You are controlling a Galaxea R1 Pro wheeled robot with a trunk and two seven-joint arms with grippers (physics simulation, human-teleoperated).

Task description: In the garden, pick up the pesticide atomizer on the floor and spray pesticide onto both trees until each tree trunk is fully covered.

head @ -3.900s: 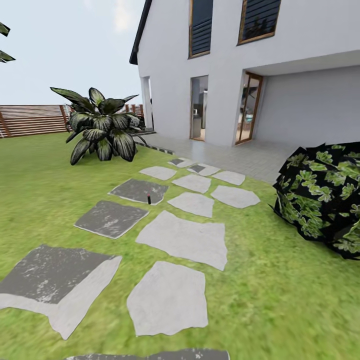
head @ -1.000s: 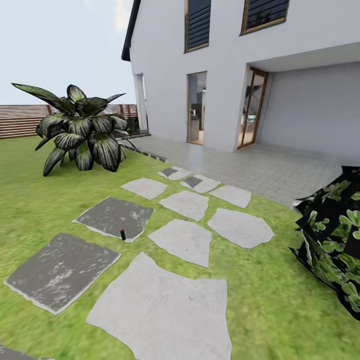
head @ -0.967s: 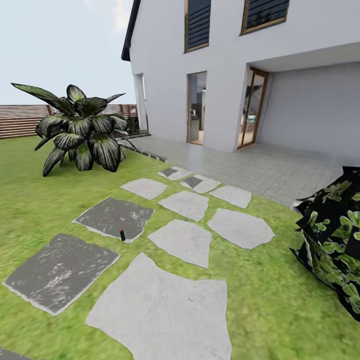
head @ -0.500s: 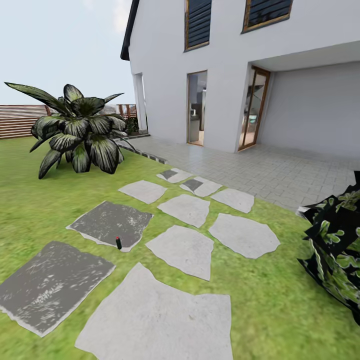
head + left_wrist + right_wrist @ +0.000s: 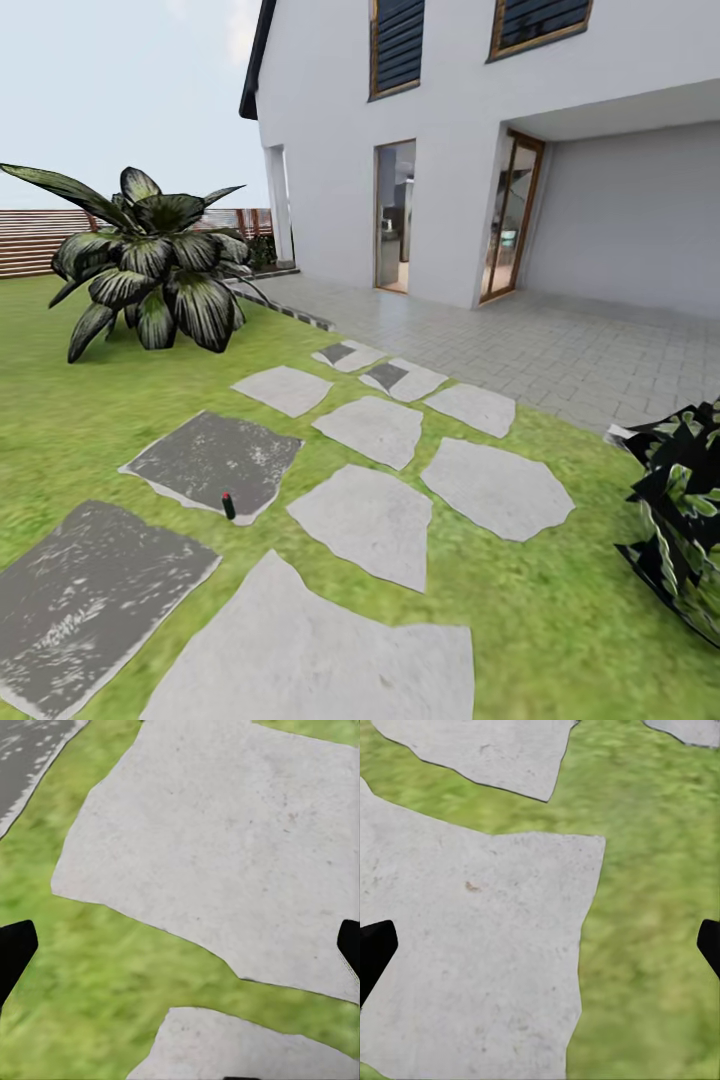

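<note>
Grass lawn (image 5: 560, 620) with stepping stones (image 5: 365, 515) before a white house (image 5: 450, 130); both grippers spread wide.

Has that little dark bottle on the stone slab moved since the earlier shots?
No. The bottle sits at the same near edge of the dark slab; the camera has moved, not the bottle.

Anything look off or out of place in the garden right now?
One small thing: a dark bottle-like object with a red top stands upright at the edge of a dark stepping stone, likely the atomizer, though too small to confirm. The lawn, the paving and the house look normal.
</note>
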